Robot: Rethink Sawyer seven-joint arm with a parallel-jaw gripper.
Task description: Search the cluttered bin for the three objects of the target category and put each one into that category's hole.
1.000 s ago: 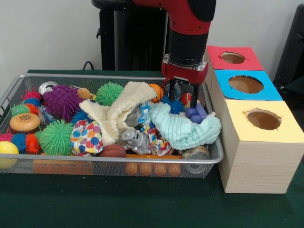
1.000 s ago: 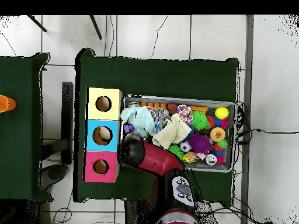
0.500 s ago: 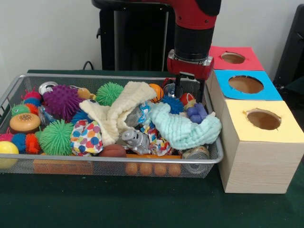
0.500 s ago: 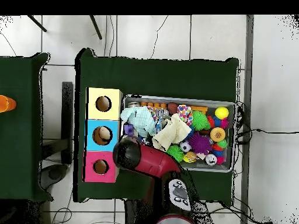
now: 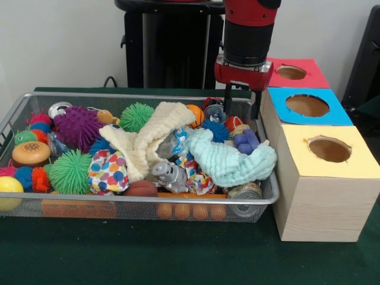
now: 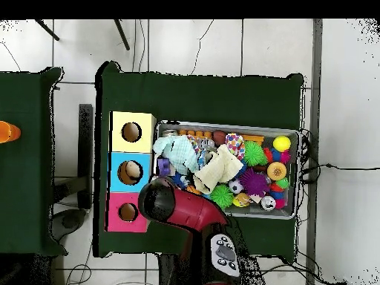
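Observation:
The bin (image 5: 142, 199), a long silver wire-mesh basket, is packed with toys, cloths and cans. It also shows in the overhead view (image 6: 223, 126). Three wooden boxes stand to its right in the front view, each with a round hole: red (image 5: 291, 72), blue (image 5: 307, 105) and yellow (image 5: 328, 148). My gripper (image 5: 242, 105) hangs open and empty above the bin's far right corner, next to the red and blue boxes. In the overhead view the arm's wrist (image 6: 159, 200) hides it.
In the bin lie a mint cloth (image 5: 231, 160), a cream cloth (image 5: 148, 136), purple blocks (image 5: 244, 141), green (image 5: 70, 171) and purple (image 5: 77, 126) spiky balls, a small football (image 5: 141, 189), a can (image 5: 244, 193) and a burger toy (image 5: 29, 153).
My gripper has risen out of the bin's right end and moved back toward the red and blue boxes. It holds nothing. The bin's contents look unmoved.

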